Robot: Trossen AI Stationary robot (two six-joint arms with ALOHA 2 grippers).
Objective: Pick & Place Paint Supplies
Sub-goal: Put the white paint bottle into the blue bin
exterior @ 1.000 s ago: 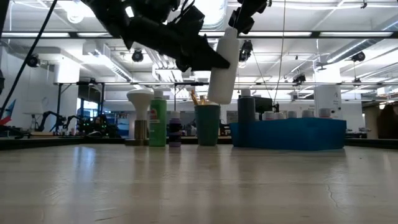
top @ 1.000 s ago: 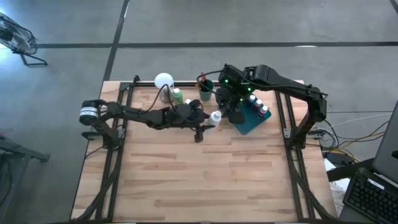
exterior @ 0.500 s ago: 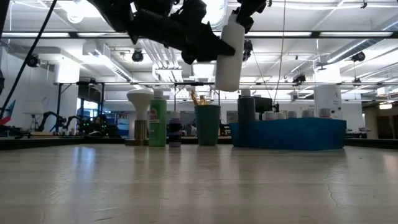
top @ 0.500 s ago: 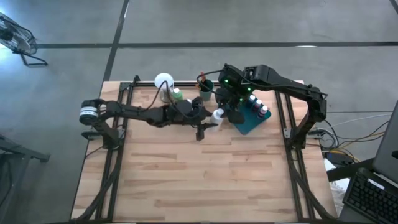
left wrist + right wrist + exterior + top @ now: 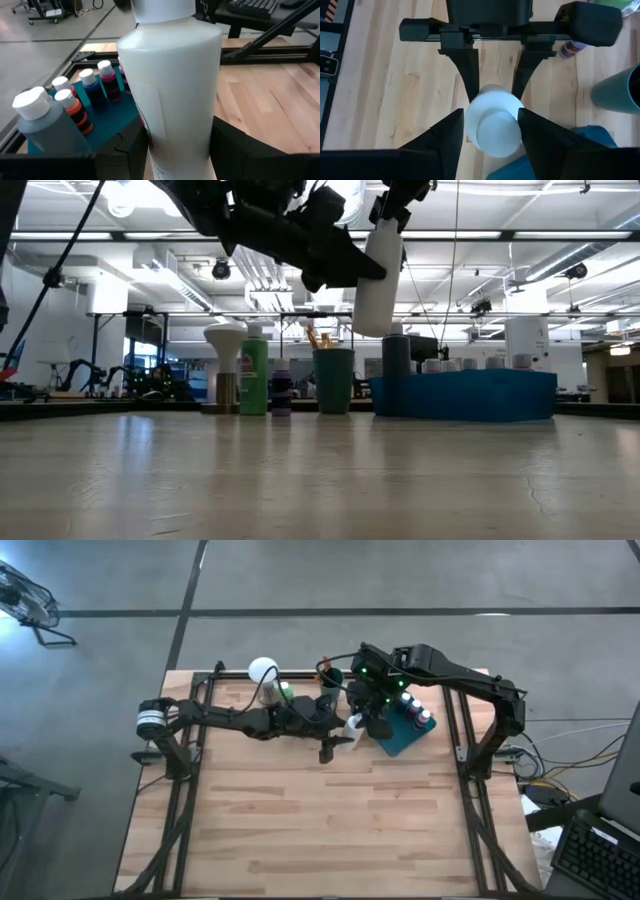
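A white bottle [image 5: 377, 290] with a white cap hangs high over the table beside the teal tray [image 5: 465, 395]. My left gripper [image 5: 350, 265] reaches in from the table's left and is shut on it. My right gripper [image 5: 492, 142] hangs above, pointing steeply down. It is open, with one finger on each side of the bottle's capped top [image 5: 496, 131]. The tray [image 5: 117, 117] holds several small white-capped paint bottles, among them a grey one [image 5: 45, 127] and a blue one [image 5: 94, 95]. My left gripper pinches the white bottle's body [image 5: 170, 100] between its two fingers [image 5: 132, 150], one on each side. The fingers come nearly level from the table's left and lie across the bottle. The bottle stands almost upright, cap up, lifted clear of the table. My right gripper's fingers [image 5: 447, 140] stand close against the bottle's top; whether they touch it I cannot tell.
At the far edge stand a round white-topped object [image 5: 226, 365], a green bottle [image 5: 254, 375], a small purple bottle [image 5: 281, 395] and a teal cup [image 5: 333, 380] with brushes in it. The near half of the wooden table [image 5: 320, 830] is bare.
My left gripper has carried the white bottle toward the table's right and a little up, bringing its cap under my right gripper. The bottle, as a second ago, stands nearly upright.
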